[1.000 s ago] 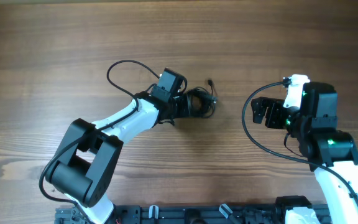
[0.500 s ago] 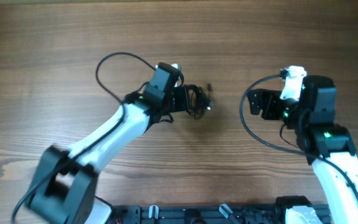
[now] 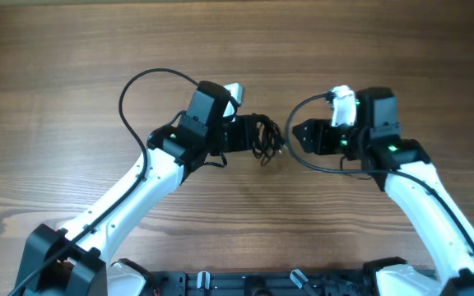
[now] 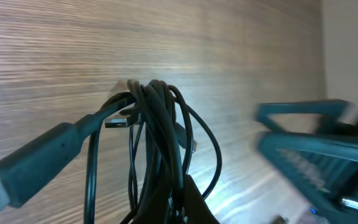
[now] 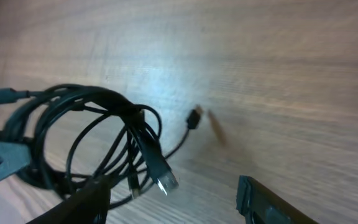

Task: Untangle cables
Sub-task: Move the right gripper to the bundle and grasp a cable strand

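The cables [image 3: 266, 138] are gathered in one black bundle near the middle of the table [image 3: 72, 49]. They are held by the left gripper [image 3: 252, 136], whose jaws appear closed on the loops. The bundle is stretched roughly from 12 to 6 o'clock. The right gripper [image 3: 297, 136] is seen just beside it, jaws spread apart with nothing between them. From these jaws the bundle lies at 9 o'clock. A silvery plug [image 5: 165, 178] hangs nearest and can probably be taken first.
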Tool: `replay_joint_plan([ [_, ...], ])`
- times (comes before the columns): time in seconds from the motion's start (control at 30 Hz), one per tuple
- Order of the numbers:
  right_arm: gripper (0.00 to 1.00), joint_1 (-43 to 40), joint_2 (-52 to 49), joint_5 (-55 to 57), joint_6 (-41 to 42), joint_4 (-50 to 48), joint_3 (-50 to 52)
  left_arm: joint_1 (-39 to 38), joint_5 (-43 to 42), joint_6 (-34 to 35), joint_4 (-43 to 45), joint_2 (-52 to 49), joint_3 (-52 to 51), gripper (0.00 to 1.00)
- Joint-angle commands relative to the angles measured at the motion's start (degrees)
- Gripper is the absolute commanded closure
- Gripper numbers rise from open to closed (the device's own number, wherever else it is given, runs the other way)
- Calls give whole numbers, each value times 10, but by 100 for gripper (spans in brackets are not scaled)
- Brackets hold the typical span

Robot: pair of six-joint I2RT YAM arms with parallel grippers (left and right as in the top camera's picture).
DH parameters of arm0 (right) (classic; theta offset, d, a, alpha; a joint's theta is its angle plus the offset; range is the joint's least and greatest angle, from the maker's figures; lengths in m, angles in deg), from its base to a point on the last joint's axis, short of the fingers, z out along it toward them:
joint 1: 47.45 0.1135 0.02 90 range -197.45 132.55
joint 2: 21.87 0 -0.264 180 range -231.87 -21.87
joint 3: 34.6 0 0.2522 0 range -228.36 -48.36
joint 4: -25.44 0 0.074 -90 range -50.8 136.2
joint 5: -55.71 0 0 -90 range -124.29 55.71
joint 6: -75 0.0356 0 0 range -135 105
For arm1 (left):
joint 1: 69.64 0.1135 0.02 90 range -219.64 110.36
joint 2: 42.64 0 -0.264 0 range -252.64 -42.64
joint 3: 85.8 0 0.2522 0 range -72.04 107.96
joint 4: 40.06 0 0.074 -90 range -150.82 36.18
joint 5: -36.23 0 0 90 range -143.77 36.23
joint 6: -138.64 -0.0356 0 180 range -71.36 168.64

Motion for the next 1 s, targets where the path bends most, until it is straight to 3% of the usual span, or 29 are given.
replay_joint_plan([
  [0.0, 37, 13, -34, -16, 3, -4, -12, 0, -62, -8, 18, 9, 7, 96],
  [0.43, 39, 27, -46, -21, 0, -21, -12, 0, -168, 9, 61, 9, 7, 96],
  [0.57, 45, 27, -46, -44, 1, -42, -12, 0, -185, 9, 61, 9, 7, 96],
  [0.67, 51, 27, -46, -86, 1, -61, -12, 0, -189, 11, 61, 9, 7, 96],
  [0.8, 70, 27, -46, -102, 1, -65, -12, 5, -195, 37, 68, 9, 7, 96],
  [0.9, 71, 27, -46, -102, 0, -63, -12, 16, -222, 41, 91, 9, 7, 96],
  [0.97, 82, 27, -46, -101, 0, -65, -12, 26, -243, 41, 105, 9, 7, 96],
])
